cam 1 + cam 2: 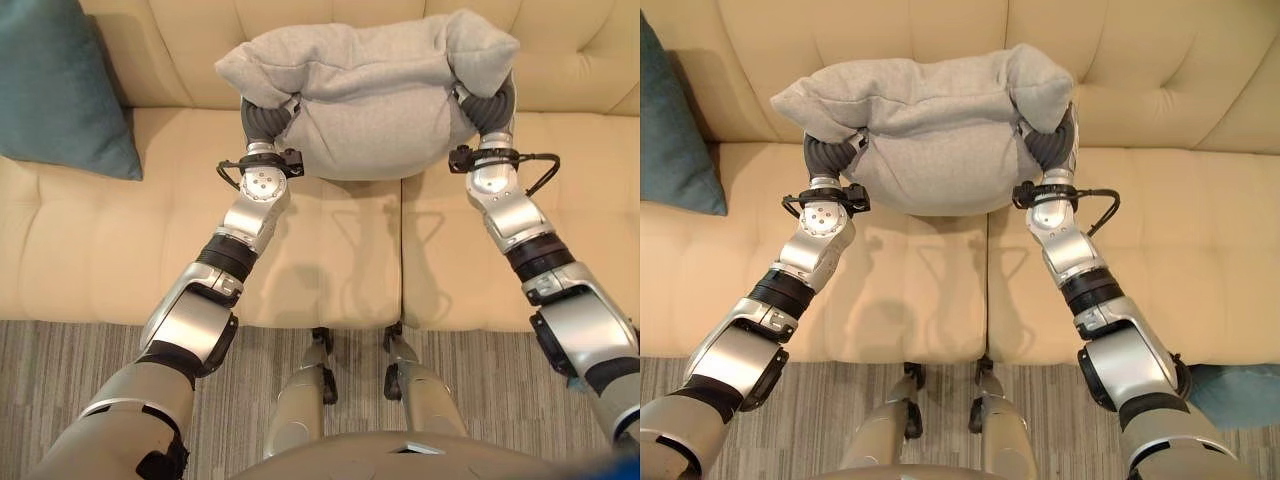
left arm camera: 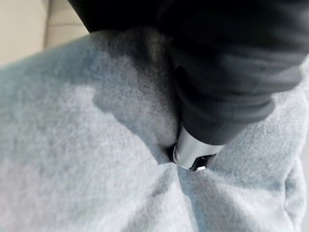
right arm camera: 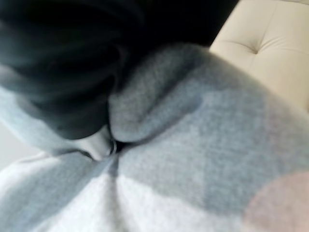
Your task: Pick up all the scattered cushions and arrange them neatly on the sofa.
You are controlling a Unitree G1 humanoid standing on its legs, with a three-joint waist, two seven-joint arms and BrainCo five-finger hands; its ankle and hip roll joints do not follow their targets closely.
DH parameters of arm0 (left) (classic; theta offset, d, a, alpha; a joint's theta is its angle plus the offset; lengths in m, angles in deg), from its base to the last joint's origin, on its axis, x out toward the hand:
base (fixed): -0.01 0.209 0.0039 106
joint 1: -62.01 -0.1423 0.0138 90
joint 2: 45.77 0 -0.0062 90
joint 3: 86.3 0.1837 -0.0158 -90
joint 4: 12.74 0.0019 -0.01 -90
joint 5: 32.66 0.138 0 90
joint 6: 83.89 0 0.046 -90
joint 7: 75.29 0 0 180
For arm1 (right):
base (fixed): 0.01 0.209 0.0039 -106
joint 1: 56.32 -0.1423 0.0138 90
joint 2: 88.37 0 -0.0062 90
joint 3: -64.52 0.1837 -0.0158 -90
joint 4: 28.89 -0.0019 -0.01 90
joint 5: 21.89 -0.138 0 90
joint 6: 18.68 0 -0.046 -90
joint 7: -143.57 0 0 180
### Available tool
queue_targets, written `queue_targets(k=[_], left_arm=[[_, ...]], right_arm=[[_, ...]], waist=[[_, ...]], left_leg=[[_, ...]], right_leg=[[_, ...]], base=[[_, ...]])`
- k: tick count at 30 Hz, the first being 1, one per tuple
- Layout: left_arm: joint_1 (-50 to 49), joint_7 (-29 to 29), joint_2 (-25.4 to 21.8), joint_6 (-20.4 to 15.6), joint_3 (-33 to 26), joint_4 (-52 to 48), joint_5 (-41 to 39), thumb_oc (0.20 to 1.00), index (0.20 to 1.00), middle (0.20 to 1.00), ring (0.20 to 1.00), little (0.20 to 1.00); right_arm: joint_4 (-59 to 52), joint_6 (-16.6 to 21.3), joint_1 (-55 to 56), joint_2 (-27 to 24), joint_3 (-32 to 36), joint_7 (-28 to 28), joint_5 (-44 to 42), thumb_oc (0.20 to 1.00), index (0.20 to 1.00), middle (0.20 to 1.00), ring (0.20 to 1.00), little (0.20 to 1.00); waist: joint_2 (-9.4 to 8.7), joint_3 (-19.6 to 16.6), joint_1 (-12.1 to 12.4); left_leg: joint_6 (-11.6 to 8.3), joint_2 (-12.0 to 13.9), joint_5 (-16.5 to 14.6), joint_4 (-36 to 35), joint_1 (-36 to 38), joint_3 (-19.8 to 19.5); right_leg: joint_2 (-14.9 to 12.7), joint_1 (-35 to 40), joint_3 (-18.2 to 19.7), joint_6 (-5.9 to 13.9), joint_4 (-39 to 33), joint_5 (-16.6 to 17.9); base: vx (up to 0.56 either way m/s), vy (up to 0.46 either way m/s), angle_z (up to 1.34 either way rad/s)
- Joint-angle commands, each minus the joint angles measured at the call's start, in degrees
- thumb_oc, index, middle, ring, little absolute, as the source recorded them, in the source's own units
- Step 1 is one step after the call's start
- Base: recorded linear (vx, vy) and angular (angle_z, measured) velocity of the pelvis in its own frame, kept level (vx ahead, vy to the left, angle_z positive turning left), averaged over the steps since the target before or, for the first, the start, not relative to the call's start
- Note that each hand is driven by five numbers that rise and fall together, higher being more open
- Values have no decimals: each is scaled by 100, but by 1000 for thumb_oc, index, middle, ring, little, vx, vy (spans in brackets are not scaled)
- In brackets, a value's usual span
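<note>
Both hands were buried in the grey cushion (image 1: 375, 95), one at each end, so I could not tell how their fingers were set. My left hand (image 1: 265, 120) showed as a dark ribbed cover pushed into the cushion's left end, and my right hand (image 1: 490, 105) pressed in the same way at the right end. From the left wrist camera I saw one silver finger (image 2: 193, 152) sunk into a deep fold of the fabric.

I had the grey cushion lifted between the two arms, over the seam where the two seat pads of the cream sofa (image 1: 330, 250) met, in front of the backrest. Its corners drooped over my wrists and its belly sagged downward.

I judged it light, soft and very squashy, with a fleecy cover that should not slip easily. Because it folded wherever it was squeezed, I thought holding it at both ends was the sound choice.

A teal cushion (image 1: 60, 85) leaned against the backrest at the sofa's left end. Another teal shape (image 1: 1230, 390) lay on the floor by my right arm.
</note>
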Motion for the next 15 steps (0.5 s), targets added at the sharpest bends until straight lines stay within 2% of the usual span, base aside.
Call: queue_targets(k=[1,10,11,12,13,14,15], left_arm=[[819,160,-101,-774,162,-303,41,200,200,200,200,200],[974,178,-71,-677,219,52,46,200,200,200,200,200],[1140,307,-159,-620,324,294,-19,765,765,765,765,765],[1273,408,-238,-555,413,453,-56,1000,1000,1000,1000,1000],[1397,441,-329,-539,448,576,-68,1000,1000,1000,1000,1000],[1503,484,-411,-502,491,695,-82,1000,1000,1000,1000,1000],[1667,528,-499,-473,542,862,-102,1000,1000,1000,1000,1000]], right_arm=[[-358,473,-856,74,-146,62,59,200,200,200,200,200],[14,401,-1060,207,-288,105,119,200,200,200,200,200],[245,384,-1193,170,-354,68,55,200,200,200,200,200],[403,367,-1279,151,-413,35,15,304,304,304,304,304],[525,350,-1391,105,-456,24,-12,718,718,718,718,718],[664,326,-1492,56,-511,9,-34,1000,1000,1000,1000,1000],[826,302,-1648,3,-604,-17,-44,1000,1000,1000,1000,1000]], waist=[[-175,-207,-33],[-152,-139,-50],[-138,-146,-57],[-127,-143,-49],[-120,-149,-45],[-119,-157,-42],[-114,-150,-37]], left_leg=[[-688,102,-190,33,172,-143],[-727,97,-107,33,-154,-198],[-736,93,-87,33,-215,-216],[-739,87,-71,33,-247,-226],[-745,86,-59,33,-276,-227],[-745,81,-53,33,-295,-235],[-749,84,-42,33,-315,-241]], right_leg=[[-280,86,157,852,21,-50],[-286,-263,159,875,21,34],[-292,-327,155,883,21,62],[-290,-360,148,889,21,78],[-291,-391,142,897,21,81],[-285,-403,142,904,21,86],[-292,-421,126,913,21,98]], base=[[0,0,0],[-2,-6,-2],[0,0,0],[0,0,0],[0,0,0],[-6,-7,4],[-6,-5,5]])
